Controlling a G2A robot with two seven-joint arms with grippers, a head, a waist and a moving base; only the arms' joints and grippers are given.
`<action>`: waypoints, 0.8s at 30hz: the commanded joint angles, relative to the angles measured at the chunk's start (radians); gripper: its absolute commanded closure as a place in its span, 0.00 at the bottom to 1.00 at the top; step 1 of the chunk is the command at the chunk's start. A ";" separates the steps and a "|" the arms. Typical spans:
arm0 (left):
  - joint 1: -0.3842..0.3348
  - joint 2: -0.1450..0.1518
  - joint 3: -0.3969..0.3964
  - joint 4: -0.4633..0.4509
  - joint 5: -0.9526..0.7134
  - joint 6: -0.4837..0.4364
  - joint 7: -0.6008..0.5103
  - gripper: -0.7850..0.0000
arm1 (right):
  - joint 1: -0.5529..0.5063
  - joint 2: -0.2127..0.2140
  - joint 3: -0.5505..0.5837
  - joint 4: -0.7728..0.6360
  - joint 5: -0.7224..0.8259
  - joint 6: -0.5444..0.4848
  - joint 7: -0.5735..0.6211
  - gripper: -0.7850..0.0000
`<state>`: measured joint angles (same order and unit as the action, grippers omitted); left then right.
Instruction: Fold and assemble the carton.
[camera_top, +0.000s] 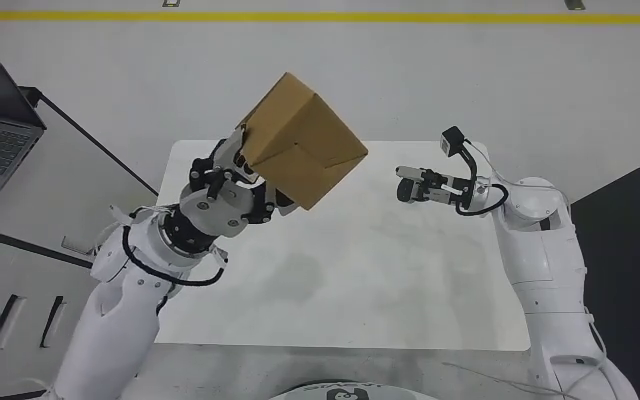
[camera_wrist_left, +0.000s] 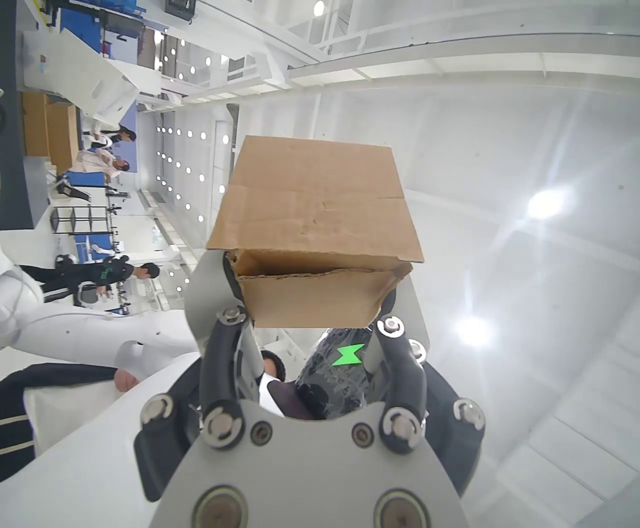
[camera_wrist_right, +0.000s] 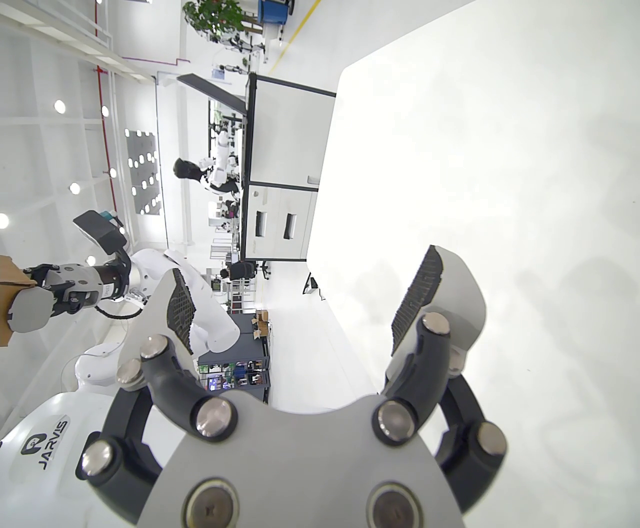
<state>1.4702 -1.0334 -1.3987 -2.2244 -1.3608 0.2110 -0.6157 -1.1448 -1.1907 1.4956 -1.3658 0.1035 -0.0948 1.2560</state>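
Above the far left of a white table (camera_top: 400, 290), a brown carton (camera_top: 300, 140) is held tilted, its edge pinched by the left gripper (camera_top: 243, 165). The right gripper (camera_top: 405, 186) is spread, well apart. The carton is judged light, stiff and creasable, and best gripped at panel edges.

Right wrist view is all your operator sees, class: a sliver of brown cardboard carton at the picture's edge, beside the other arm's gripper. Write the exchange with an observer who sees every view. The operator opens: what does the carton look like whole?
Observer: The brown cardboard carton is a formed box, tilted, held up above the white table.
Operator: How is it gripped?
Observer: The left gripper is shut on its open end, where the left wrist view shows a flap only partly folded in.
Operator: How close is my gripper?
Observer: In the top view the right gripper is apart from the carton, pointing towards it over the table.
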 joint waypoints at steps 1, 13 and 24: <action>0.000 -0.004 0.004 0.005 -0.041 -0.011 0.013 1.00 | 0.000 0.000 0.000 0.000 0.000 0.000 0.000 0.00; -0.056 -0.001 -0.006 0.027 0.376 -0.096 -0.045 1.00 | 0.000 0.000 0.000 0.000 0.000 0.000 0.000 0.00; -0.079 -0.003 0.005 0.034 0.540 -0.239 -0.134 1.00 | 0.000 0.000 0.000 0.000 0.000 0.000 0.000 0.00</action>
<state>1.3911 -1.0366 -1.3938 -2.1900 -0.8194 -0.0301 -0.7501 -1.1448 -1.1907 1.4956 -1.3658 0.1035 -0.0948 1.2560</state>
